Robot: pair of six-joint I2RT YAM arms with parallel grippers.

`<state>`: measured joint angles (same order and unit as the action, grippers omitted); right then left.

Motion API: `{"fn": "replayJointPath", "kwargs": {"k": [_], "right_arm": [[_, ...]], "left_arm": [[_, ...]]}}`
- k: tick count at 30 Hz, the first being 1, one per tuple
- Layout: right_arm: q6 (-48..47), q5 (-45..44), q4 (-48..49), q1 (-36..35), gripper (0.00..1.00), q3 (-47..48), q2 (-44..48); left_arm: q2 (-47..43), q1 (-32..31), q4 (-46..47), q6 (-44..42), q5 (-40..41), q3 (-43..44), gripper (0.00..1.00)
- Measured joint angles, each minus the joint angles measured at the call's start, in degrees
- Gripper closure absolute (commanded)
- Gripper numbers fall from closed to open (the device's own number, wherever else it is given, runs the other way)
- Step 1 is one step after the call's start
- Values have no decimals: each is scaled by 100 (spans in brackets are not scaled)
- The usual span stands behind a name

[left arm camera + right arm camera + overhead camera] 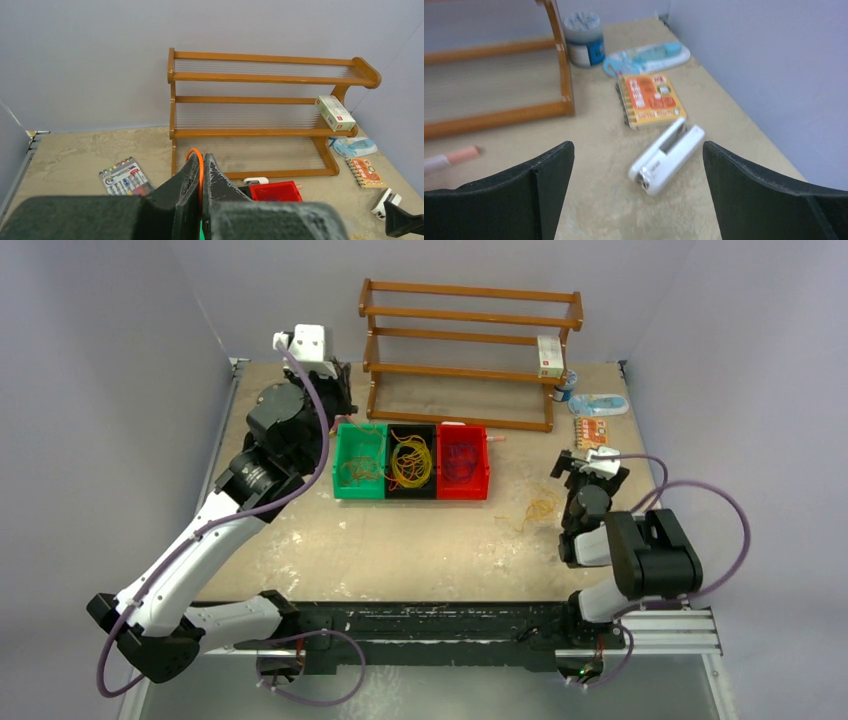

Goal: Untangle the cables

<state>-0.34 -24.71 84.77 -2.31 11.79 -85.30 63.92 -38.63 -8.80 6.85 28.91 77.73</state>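
Orange cable [196,156]: we record one loop clamped in the closed left gripper [201,167]. Other cables [410,462] lie in three bins [437,491]; yellow strands [540,510] lie loose on the table [420,550]. Right gripper [638,150]: jaws wide apart, empty.

Pale lilac walls [120,320], worn beige tabletop [430,545], wooden three-tier rack [460,371] at back

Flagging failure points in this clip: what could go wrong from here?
The left gripper pinches one thin orange cable, which could slip free and miss the green bin. The right gripper, open and empty, faces the white stapler, not the loose cables on the table; it might bump the stapler.
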Motion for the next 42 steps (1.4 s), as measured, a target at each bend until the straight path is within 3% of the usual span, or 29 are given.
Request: {"fn": "replayJointPath", "kwargs": {"k": [4,12,42], "right_arm": [[-133,190,232,50,0,-122,-739],[-168,216,455,50,1,295,-682],[-168,188,514,57,1,302,-688]], "left_arm": [[61,0,-11,-57,4,0,100],[188,0,-7,-155,92,0,100],[601,0,11,-199,243,170,100]]}}
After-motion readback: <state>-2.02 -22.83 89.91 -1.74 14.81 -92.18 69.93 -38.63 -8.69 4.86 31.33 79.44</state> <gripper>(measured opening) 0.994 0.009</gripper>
